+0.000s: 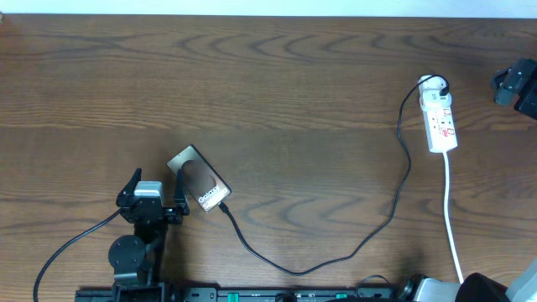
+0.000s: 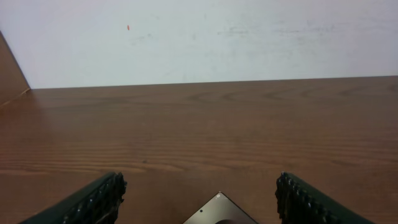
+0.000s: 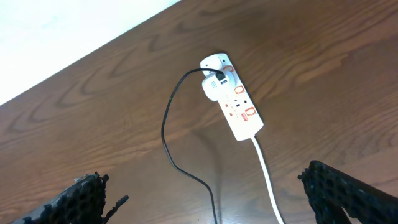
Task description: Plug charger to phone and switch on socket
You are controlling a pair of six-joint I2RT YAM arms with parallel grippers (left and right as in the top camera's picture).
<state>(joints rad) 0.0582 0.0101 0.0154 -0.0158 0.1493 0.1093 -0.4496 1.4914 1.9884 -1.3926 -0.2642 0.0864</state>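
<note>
The phone [image 1: 198,180] lies flat and askew on the wooden table, left of centre; only one of its corners [image 2: 219,205] shows low in the left wrist view. The charger [image 1: 394,201], a thin black cable, runs from the socket [image 1: 440,117] in a long loop to the phone's near right end, where its tip [image 1: 224,205] touches the phone; I cannot tell if it is seated. My left gripper [image 1: 156,195] stands open just left of the phone, gripping nothing. My right gripper [image 3: 208,183] hangs open above the table near the socket [image 3: 236,106], at the overhead view's right edge [image 1: 513,84].
The socket's white cord [image 1: 450,218] runs toward the near right edge. A white wall rises behind the far table edge [image 2: 211,82]. The left arm's thicker black cable [image 1: 71,243] trails at the near left.
</note>
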